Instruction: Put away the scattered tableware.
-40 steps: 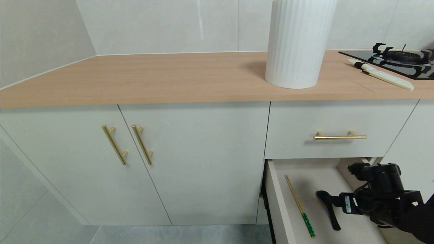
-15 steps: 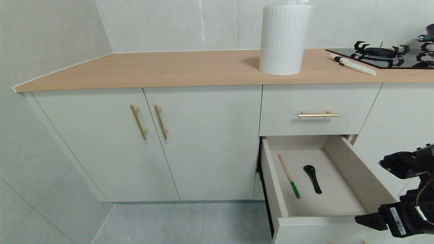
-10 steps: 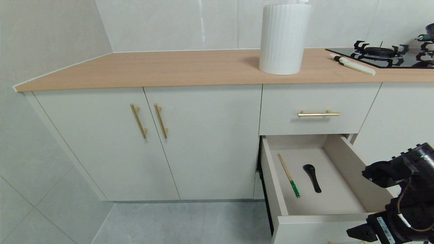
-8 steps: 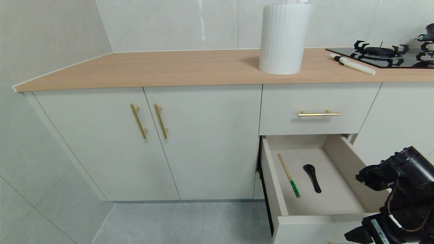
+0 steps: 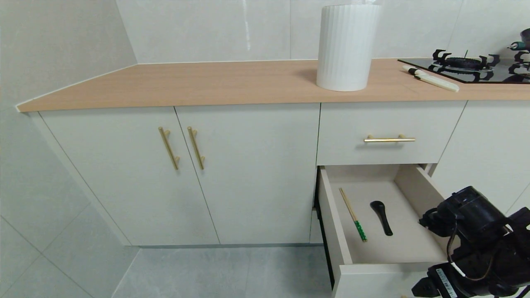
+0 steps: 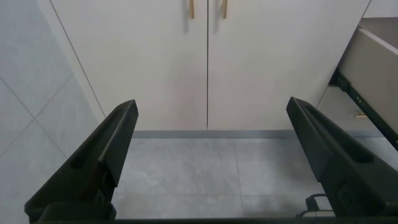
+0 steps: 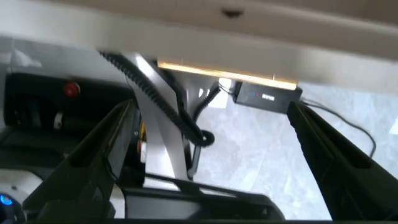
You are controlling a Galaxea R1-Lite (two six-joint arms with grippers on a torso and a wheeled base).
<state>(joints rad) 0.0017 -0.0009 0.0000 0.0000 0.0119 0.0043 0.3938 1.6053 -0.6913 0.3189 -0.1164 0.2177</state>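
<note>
Countertop (image 5: 186, 85) hob (image 5: 463, 66) cropped; right arm (image 5: 476, 236) hides drawer (image 5: 333, 219) corner

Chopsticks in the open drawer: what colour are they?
The chopsticks are light wood with green ends, seen best in the head view.

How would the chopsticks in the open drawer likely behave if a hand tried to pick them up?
The chopsticks look thin and stiff, so probably light and unbending. They lie flat on the drawer floor, so pinching them may be awkward. The pair could well separate or roll when nudged.
</note>
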